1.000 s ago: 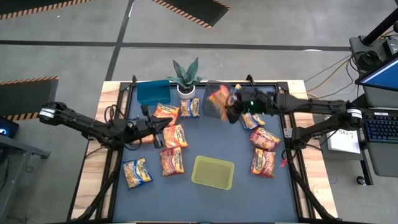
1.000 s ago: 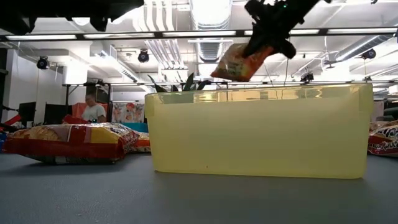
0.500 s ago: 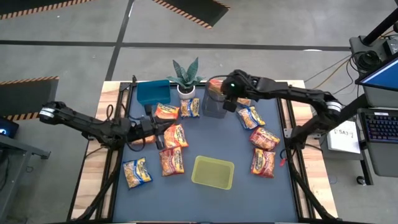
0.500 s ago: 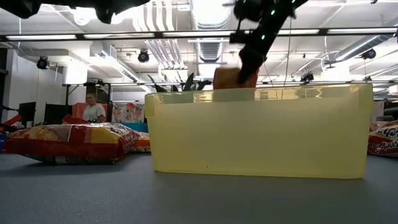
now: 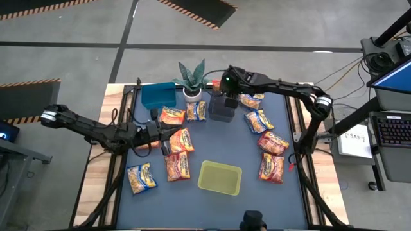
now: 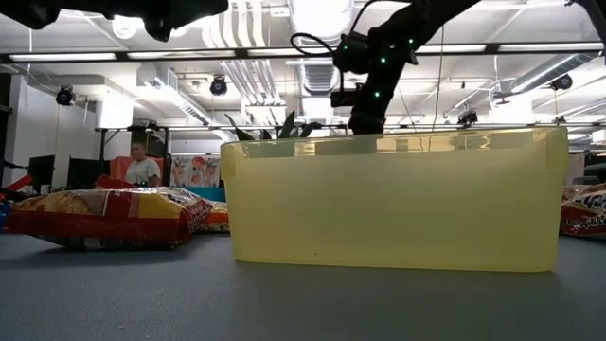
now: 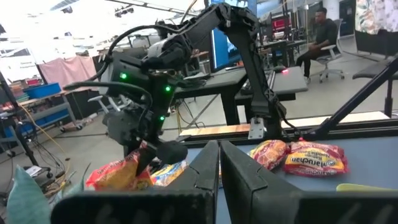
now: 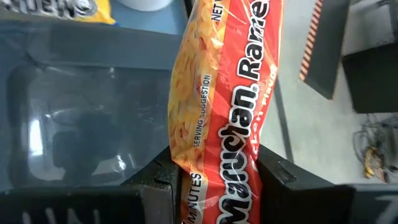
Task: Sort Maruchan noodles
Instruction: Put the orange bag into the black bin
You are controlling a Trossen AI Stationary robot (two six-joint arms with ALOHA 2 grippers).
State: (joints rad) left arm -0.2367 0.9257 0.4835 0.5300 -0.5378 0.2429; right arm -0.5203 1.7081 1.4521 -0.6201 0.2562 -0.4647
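Note:
My right gripper [image 5: 225,88] is at the far middle of the table, over the dark clear bin [image 5: 222,109], shut on an orange Maruchan packet [image 8: 224,93]. The left wrist view shows this packet [image 7: 117,176] below my right gripper. In the low view the yellow-green bin [image 6: 393,199] hides the packet. My left gripper [image 5: 165,136] is shut and level above the packets on the left, with nothing between its fingers [image 7: 217,171]. Several other packets lie flat on the mat, among them one [image 5: 181,140] by my left gripper and one [image 5: 259,120] right of the dark bin. My right gripper pinches the orange packet between its two fingers [image 8: 155,190] near one short end [image 8: 214,186], and the packet narrows there. The fingers slant down from the table's right. The rest of the packet reaches out past the fingertips, lifted clear over the dark bin's opening [image 8: 74,112].
A blue bin [image 5: 158,95] and a potted plant [image 5: 191,80] stand at the far edge, left of the dark bin. The yellow-green bin [image 5: 220,178] stands near the front middle. Beyond the table, a person sits at a desk in the room [image 7: 320,31].
My right gripper has carried the orange packet toward the table's far left, rolled its wrist and sunk. The packet was high above the dark bin. It has now dropped behind the yellow-green bin's rim in the low view. My left gripper has stayed where it was.

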